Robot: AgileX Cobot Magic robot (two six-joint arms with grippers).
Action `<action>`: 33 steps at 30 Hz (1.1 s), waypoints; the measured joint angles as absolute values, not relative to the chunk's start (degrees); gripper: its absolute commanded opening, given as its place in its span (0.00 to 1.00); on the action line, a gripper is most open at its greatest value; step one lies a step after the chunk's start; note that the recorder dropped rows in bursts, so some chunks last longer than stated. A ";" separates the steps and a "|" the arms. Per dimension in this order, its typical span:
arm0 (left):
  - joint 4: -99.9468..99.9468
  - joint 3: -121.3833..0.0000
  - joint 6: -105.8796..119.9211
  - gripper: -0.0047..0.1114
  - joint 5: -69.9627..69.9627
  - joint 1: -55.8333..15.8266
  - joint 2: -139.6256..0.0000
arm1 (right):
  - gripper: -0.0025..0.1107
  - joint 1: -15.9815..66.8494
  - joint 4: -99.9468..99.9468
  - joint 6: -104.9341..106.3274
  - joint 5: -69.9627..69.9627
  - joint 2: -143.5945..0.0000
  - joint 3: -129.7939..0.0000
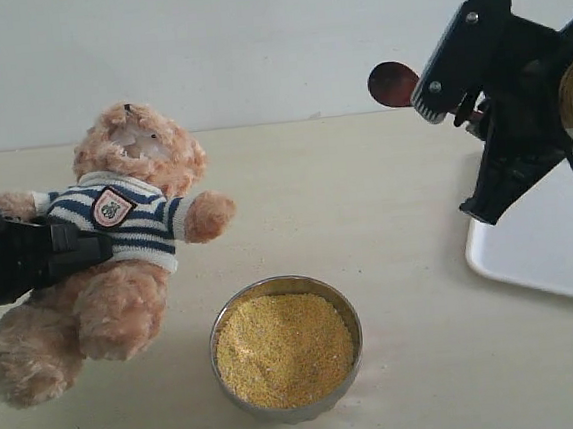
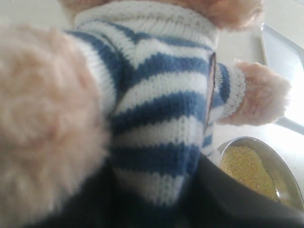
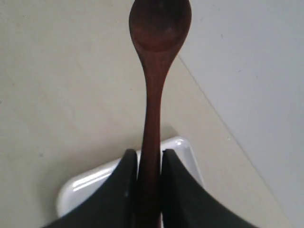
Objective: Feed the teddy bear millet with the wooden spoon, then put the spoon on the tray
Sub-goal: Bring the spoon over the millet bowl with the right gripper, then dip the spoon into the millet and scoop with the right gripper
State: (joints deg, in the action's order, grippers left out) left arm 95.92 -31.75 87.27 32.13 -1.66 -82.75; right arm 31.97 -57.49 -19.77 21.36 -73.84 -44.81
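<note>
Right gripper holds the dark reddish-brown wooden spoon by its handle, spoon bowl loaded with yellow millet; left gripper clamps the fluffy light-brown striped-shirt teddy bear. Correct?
One error: the dark wooden spoon is empty, bare wood in the right wrist view. The yellow millet lies in the round steel bowl. Rest stands: right gripper on the handle, left gripper on the striped-shirt teddy bear.

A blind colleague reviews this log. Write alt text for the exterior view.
The left gripper holds a bear in a striped shirt, tilted, at the left; the right gripper holds a spoon raised at the upper right, apart from the bear. A bowl of millet stands on the table in front between them, and a white tray lies at the right edge.
</note>
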 measured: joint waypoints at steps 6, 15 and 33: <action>95.90 -31.75 87.27 0.08 32.13 -1.66 -82.75 | 0.02 31.97 -33.84 4.33 21.39 -69.96 -44.81; 95.80 -31.75 87.27 0.08 32.13 -1.66 -82.75 | 0.02 36.82 -9.28 32.42 32.67 -65.23 -44.81; 94.83 -31.75 87.27 0.08 32.13 -1.66 -82.75 | 0.02 56.17 -37.73 16.92 54.68 -88.45 -61.77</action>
